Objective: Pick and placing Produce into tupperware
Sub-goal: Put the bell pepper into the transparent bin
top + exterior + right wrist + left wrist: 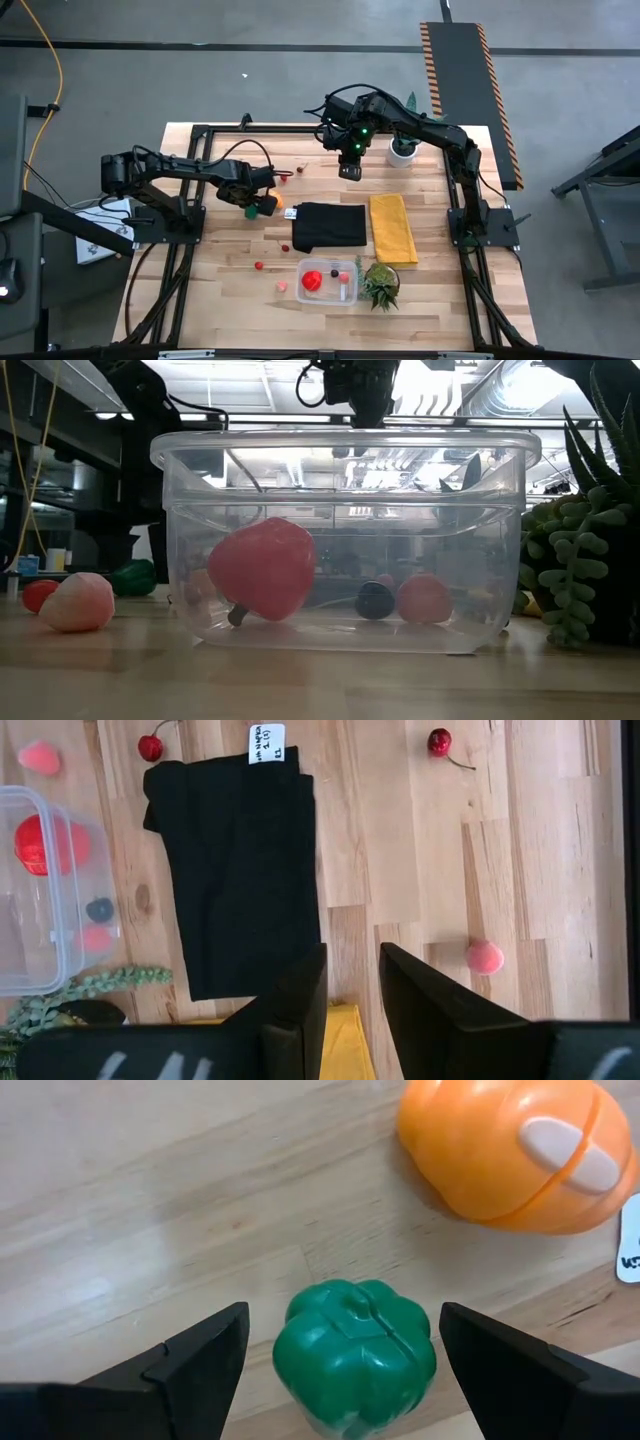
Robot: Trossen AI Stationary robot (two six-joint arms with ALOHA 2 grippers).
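Note:
A green toy pepper sits on the wooden table, between the two fingers of my open left gripper, which points straight down over it without touching it. An orange toy vegetable lies right beside the pepper. The clear tupperware stands near the front edge and holds a large red piece, a dark berry and a pink-red one. My right gripper hangs high over the far middle of the table, slightly open and holding nothing.
A black cloth and a yellow cloth lie mid-table. A spiky plant stands to the right of the tub and a white pot at the far right. Loose berries and a pink piece lie to the left of the tub.

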